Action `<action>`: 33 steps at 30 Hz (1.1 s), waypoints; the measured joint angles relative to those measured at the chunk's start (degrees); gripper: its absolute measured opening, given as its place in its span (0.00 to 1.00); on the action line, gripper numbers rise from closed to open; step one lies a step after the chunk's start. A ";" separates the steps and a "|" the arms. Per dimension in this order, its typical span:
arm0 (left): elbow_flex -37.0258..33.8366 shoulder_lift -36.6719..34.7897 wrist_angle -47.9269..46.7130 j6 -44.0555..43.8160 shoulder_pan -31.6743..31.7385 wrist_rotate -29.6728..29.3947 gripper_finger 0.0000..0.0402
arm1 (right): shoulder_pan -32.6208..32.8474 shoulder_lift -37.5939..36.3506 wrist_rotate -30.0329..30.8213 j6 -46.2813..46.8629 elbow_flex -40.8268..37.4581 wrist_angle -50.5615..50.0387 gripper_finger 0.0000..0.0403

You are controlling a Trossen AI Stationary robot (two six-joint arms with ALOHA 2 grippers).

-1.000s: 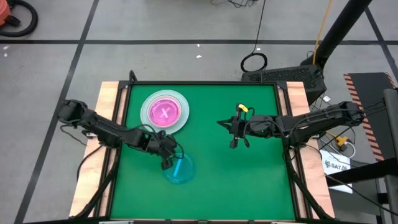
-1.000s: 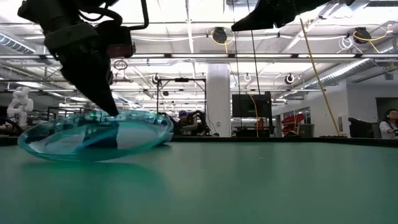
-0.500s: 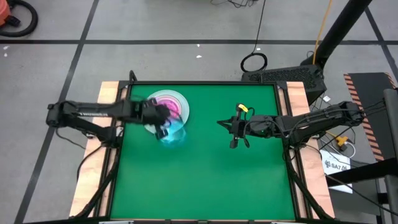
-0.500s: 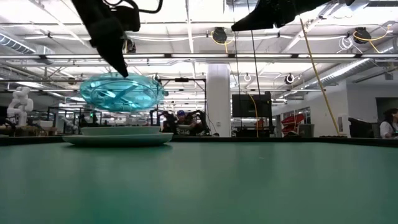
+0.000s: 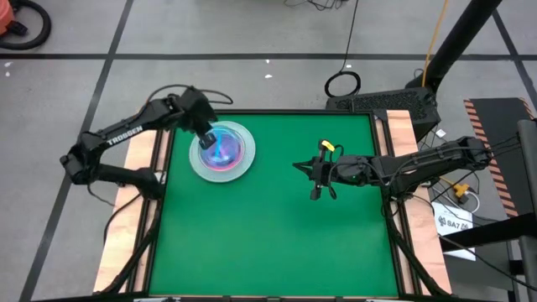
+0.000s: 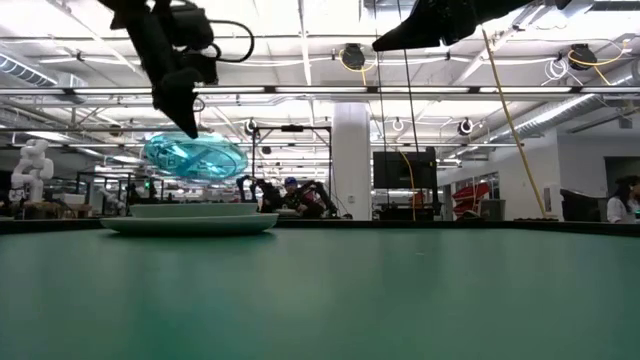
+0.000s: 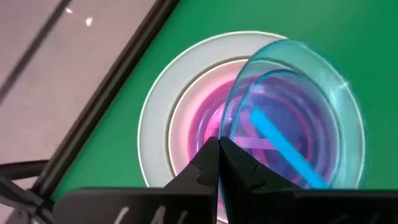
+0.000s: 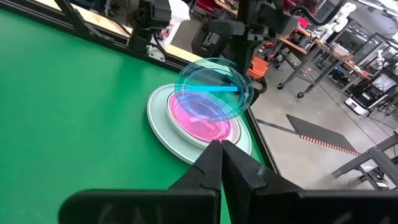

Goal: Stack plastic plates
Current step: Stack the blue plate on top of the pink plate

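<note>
A small translucent cyan plate (image 6: 196, 158) hangs in the air over a stack at the table's far left. In that stack a small pink plate (image 7: 202, 118) lies inside a larger pale plate (image 5: 197, 164). My left gripper (image 5: 207, 137) is shut on the cyan plate and reaches over the stack from the far left corner. My right gripper (image 5: 316, 179) hovers shut with nothing in it, well above the table right of the middle. My left gripper pinches the cyan plate's rim (image 7: 225, 134) between its two fingers, on the side toward the table's far left corner. The fingers slant down from that corner. The plate hangs tilted below the fingertips (image 6: 187, 126), lifted clear of the pink plate.
The green mat (image 5: 277, 243) stretches bare across the near half and the middle. Wooden boards (image 5: 143, 134) edge the table on the left and right. Beyond the far edge lie the floor and a lab room with racks.
My left gripper has swung from the near middle of the table up and toward the far left, staying shut on the cyan plate. The plate, which rested on the mat with one edge raised, is now lifted clear and hangs over the stack.
</note>
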 joint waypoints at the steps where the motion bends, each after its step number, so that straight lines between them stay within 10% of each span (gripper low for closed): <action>1: -0.19 0.25 0.02 0.59 1.36 1.33 0.01 | 0.00 0.00 0.00 0.00 0.00 0.00 0.00; 25: -1.56 8.60 3.41 1.96 6.57 2.83 0.02 | 0.00 0.00 0.05 0.02 0.00 -0.87 0.00; 33: -1.56 8.60 3.48 1.57 6.57 2.83 0.19 | 0.00 0.00 0.06 0.03 0.00 -0.89 0.00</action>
